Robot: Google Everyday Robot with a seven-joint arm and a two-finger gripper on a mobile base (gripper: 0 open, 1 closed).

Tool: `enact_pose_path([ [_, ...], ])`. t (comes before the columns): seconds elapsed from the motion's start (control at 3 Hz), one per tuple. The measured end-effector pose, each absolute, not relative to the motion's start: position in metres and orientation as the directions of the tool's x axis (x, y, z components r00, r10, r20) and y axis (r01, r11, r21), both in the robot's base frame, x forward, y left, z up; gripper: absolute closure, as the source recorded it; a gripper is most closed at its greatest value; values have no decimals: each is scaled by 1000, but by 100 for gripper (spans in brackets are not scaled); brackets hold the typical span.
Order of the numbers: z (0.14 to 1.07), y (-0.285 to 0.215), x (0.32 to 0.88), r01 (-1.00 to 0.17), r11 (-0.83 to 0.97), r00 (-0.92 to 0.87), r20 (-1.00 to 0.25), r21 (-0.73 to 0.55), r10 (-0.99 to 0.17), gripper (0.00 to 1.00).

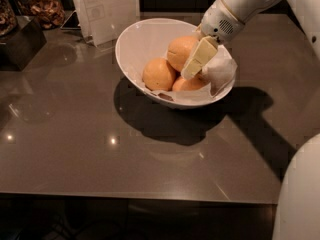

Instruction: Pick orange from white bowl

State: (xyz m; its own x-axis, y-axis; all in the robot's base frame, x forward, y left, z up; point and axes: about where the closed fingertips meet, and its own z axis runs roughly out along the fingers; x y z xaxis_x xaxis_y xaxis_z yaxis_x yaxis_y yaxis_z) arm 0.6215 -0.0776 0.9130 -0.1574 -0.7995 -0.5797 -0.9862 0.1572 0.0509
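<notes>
The white bowl [140,46] stands on the dark table, tilted, with a white paper lining. Three oranges show inside it. The biggest orange [180,51] lies at the back of the pile, with a smaller one [158,74] to the left and another [187,85] in front. My gripper [196,61] reaches down into the bowl from the upper right. One cream-coloured finger [199,58] lies against the right side of the biggest orange. The other finger is hidden.
A white card [106,10] stands just behind the bowl. A dark box [20,41] and jars of snacks [42,6] are at the far left. The table's front edge [140,196] runs across the bottom. A white part of the robot [300,194] fills the lower right corner.
</notes>
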Motion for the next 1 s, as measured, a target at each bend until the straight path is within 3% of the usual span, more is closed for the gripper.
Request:
enact_pose_path([
  [1.0, 913, -77, 622, -986, 157, -157, -580, 51, -800, 89],
])
